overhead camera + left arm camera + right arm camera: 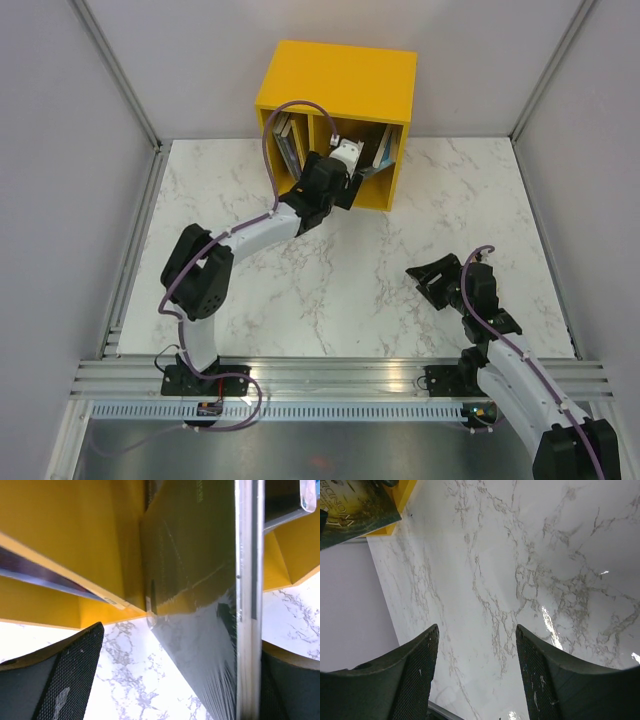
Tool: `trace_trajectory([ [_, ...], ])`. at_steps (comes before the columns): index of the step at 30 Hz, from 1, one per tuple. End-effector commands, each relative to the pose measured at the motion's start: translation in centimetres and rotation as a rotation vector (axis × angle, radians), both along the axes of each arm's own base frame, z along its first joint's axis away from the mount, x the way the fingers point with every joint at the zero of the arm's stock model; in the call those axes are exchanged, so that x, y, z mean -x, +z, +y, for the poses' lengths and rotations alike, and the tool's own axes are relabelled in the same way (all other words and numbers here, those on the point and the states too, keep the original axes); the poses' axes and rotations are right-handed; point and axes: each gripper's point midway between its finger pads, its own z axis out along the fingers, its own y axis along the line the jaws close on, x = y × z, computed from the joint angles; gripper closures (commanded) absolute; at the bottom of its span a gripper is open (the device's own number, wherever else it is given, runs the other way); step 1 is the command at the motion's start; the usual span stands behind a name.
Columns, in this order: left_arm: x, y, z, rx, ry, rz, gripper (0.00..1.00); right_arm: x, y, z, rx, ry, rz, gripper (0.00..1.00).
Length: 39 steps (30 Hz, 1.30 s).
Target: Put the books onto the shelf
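The yellow shelf point(335, 80) stands at the back of the table. Books point(288, 142) stand in its left compartment and more books point(386, 150) lean in the right one. My left gripper point(352, 165) is at the mouth of the right compartment. In the left wrist view the left gripper point(182, 635) is open, with a dark glossy book point(200, 580) standing on edge between its fingers, close to the right finger point(290, 680) and well apart from the left finger point(65, 675). My right gripper point(435, 280) hangs open over bare marble point(477, 630) with nothing in it.
The marble table point(330, 290) has grey walls on three sides and a metal rail point(330, 375) at the near edge. In the right wrist view a dark green book cover point(350, 505) and a corner of the shelf point(402, 497) show at the top left.
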Motion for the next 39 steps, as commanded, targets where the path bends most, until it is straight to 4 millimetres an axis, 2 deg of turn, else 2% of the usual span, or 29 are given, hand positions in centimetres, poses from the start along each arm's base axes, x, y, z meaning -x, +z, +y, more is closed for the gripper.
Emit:
trace_trajectory([
  [1, -0.7, -0.7, -1.3, 0.057, 0.003, 0.037, 0.01, -0.6, 1.9, 0.0, 0.004, -0.001, -0.045, 0.33],
  [3, -1.0, -1.9, -1.7, 0.044, -0.003, 0.056, 0.07, -0.6, 1.8, 0.0, 0.006, -0.003, -0.043, 0.33],
  [4, -1.2, -2.0, -1.9, 0.041, -0.004, 0.057, 0.31, -0.5, 1.8, -0.1, 0.009, -0.004, -0.041, 0.33],
  [5, -1.3, -2.4, -1.9, 0.032, -0.004, 0.063, 0.5, -0.5, 1.8, -0.1, 0.012, -0.005, -0.042, 0.33],
  [7, -1.7, -2.9, -2.0, 0.025, 0.006, 0.069, 0.85, -0.5, 1.6, -0.2, 0.016, -0.007, -0.037, 0.33],
  [8, -2.0, -2.8, -1.7, 0.02, 0.025, 0.06, 0.98, -0.5, 1.5, -0.2, 0.019, -0.009, -0.034, 0.33],
  [9, -2.1, -2.8, -1.7, 0.014, 0.031, 0.058, 0.98, -0.6, 1.3, -0.3, 0.021, -0.014, -0.03, 0.33],
  [12, -3.0, -1.3, -1.4, 0.008, 0.069, 0.017, 0.98, -0.6, 0.9, -0.4, 0.031, -0.014, -0.019, 0.33],
  [19, -5.6, 4.3, -1.3, -0.008, 0.136, -0.114, 0.98, -1.0, 0.3, -0.3, 0.033, -0.013, -0.013, 0.33],
  [25, -6.2, 8.2, -1.4, -0.043, 0.176, -0.202, 0.98, -1.3, -0.2, -0.3, 0.039, -0.011, -0.004, 0.33],
  [30, -6.8, 9.4, -2.1, -0.02, 0.168, -0.228, 0.98, -1.7, -0.6, -0.1, 0.036, -0.009, -0.003, 0.33],
  [35, -8.4, 7.9, -3.2, -0.049, 0.174, -0.228, 0.98, -1.6, -1.6, 0.0, 0.034, -0.004, 0.018, 0.34],
  [36, -8.7, 8.2, -3.4, -0.037, 0.179, -0.236, 0.95, -1.7, -1.6, -0.1, 0.036, -0.006, 0.017, 0.34],
  [37, -9.1, 6.8, -3.7, -0.051, 0.179, -0.223, 0.78, -1.7, -1.7, 0.0, 0.036, -0.002, 0.015, 0.34],
  [39, -9.9, 7.1, -4.0, -0.031, 0.187, -0.239, 0.5, -1.6, -2.0, 0.0, 0.031, -0.002, 0.02, 0.34],
])
